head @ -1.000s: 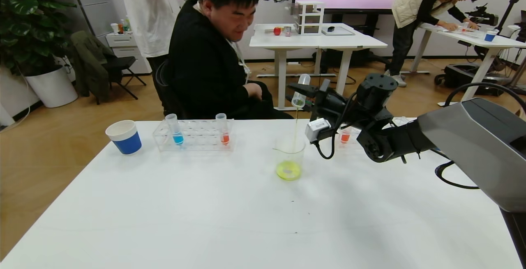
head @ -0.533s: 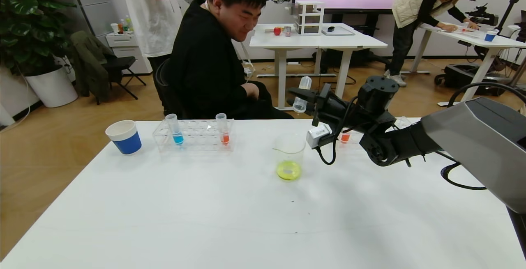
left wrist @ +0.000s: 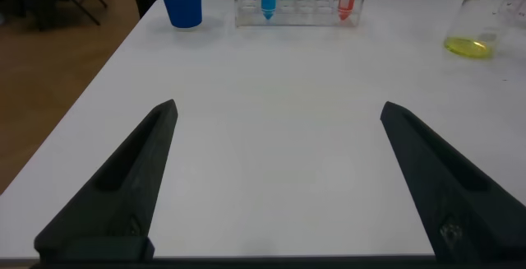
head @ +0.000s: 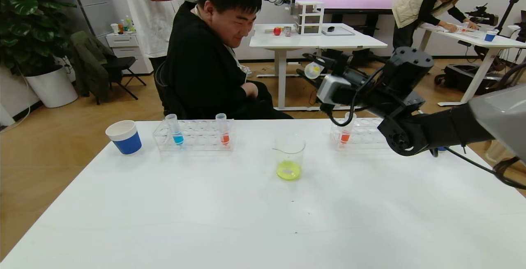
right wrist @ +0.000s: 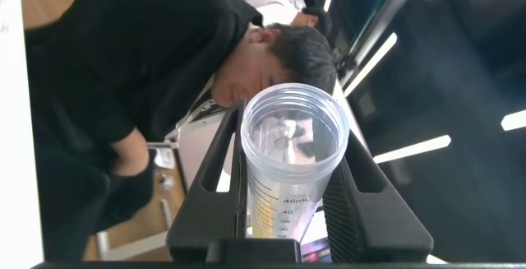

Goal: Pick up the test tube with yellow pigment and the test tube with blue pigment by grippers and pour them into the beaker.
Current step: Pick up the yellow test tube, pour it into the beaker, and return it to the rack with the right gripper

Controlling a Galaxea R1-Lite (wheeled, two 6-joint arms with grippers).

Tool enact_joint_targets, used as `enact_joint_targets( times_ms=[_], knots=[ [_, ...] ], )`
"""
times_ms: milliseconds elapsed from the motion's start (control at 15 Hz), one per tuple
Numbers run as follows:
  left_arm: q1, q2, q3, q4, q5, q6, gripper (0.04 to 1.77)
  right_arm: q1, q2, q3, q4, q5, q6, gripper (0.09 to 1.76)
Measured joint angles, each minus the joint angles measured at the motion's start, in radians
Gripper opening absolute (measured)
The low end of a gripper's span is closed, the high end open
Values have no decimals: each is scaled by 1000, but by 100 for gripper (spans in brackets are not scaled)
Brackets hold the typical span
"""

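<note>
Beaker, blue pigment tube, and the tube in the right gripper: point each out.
beaker [head: 289, 154]: head view, clear wall above the yellow liquid.
test tube with blue pigment [head: 178, 138]: head view, its blue-filled lower part, in the rack.
emptied test tube [right wrist: 289, 150]: right wrist view, inside its open mouth.

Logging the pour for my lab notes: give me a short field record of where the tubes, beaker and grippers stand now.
right gripper: raised beyond the beaker, shut on the test tube with yellow pigment, which looks emptied
beaker: on the table, yellow liquid at its bottom
test tube with blue pigment: upright in the rack
left gripper: open, low over the table, holding nothing
</note>
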Motion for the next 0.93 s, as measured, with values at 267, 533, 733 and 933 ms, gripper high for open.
enact_joint_targets(
  times_ms=[267, 533, 733, 933],
  knots=[
    [0, 0, 0, 0, 0, 0, 172, -25, -136, 144, -50, -222, 521, 53],
    [0, 0, 0, 0, 0, 0, 172, -188, -247, 299, -1, -325, 853, 53],
    [0, 0, 0, 0, 0, 0, 172, -355, -291, 385, 61, -324, 1054, 53],
    [0, 0, 0, 0, 0, 0, 172, -498, -311, 411, 154, -319, 1130, 53]
  ],
)
